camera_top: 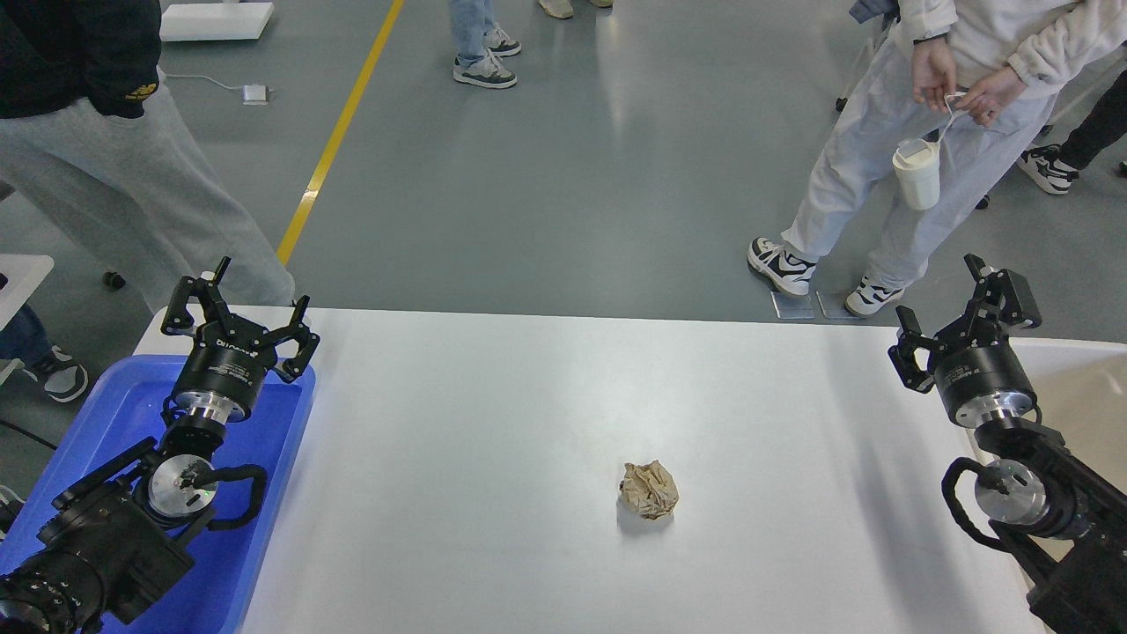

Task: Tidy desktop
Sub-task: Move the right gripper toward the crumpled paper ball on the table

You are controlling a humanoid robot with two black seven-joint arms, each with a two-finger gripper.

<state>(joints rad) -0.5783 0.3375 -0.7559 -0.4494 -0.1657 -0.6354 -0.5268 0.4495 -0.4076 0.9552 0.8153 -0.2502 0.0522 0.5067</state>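
Note:
The white desktop point(493, 423) fills the middle of the head view. A crumpled ball of brown paper point(649, 490) lies on it, a little right of centre and toward the front. My left gripper point(236, 304) hovers over the far end of the blue tray at the desktop's left edge, fingers spread open with nothing between them. My right gripper point(953, 308) hangs near the desktop's right edge, by the cream bin, also open and empty. Both grippers are well away from the paper ball.
A blue plastic tray point(282, 493) sits at the left side, under my left arm. A cream-coloured bin point(1083, 387) stands at the right. Several people stand on the grey floor beyond the far edge; one holds a white cup point(917, 173).

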